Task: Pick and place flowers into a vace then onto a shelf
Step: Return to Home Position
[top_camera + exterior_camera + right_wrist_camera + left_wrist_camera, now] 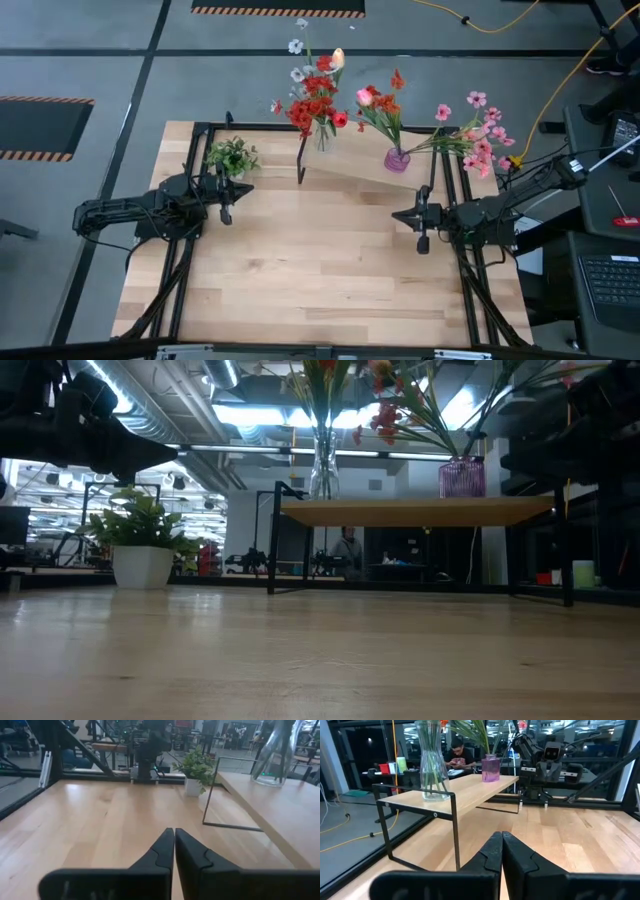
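Note:
The shelf stands at the table's far side on thin black legs. On it a clear glass vase holds red and white flowers. A purple vase holds orange and pink flowers, with pink blooms leaning toward the table's right edge. My left gripper is shut and holds nothing, level above the table's left side, pointing at the shelf. My right gripper is shut and holds nothing, level above the right side, near the shelf's right legs.
A small green plant in a white pot stands on the table at the far left, beside the shelf's left legs. Bare wood lies between the arms and toward the near edge. A person sits beyond the table.

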You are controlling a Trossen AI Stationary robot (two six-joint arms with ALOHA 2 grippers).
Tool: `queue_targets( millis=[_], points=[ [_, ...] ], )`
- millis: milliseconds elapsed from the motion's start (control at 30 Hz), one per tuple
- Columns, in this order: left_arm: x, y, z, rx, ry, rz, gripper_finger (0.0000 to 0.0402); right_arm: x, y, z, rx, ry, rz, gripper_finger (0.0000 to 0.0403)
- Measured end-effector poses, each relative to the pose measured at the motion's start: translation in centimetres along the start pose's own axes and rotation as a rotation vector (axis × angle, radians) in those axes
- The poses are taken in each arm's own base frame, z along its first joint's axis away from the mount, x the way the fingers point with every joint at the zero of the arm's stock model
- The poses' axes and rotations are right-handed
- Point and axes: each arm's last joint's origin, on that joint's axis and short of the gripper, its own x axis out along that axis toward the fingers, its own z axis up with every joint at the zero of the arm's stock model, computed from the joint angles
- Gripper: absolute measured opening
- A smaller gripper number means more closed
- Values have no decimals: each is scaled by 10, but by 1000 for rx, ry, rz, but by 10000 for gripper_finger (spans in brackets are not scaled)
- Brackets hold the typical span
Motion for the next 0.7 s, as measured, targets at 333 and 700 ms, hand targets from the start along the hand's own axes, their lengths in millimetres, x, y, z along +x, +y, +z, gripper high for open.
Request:
queue_targets(
  millis=[333, 700],
  points=[
    [0, 0, 0, 0, 0, 0, 8, 0, 0, -1, 15, 9, 15, 10],
    [0, 0, 0, 0, 0, 0, 7, 0, 0, -1, 13, 12, 14, 19]
  ],
)
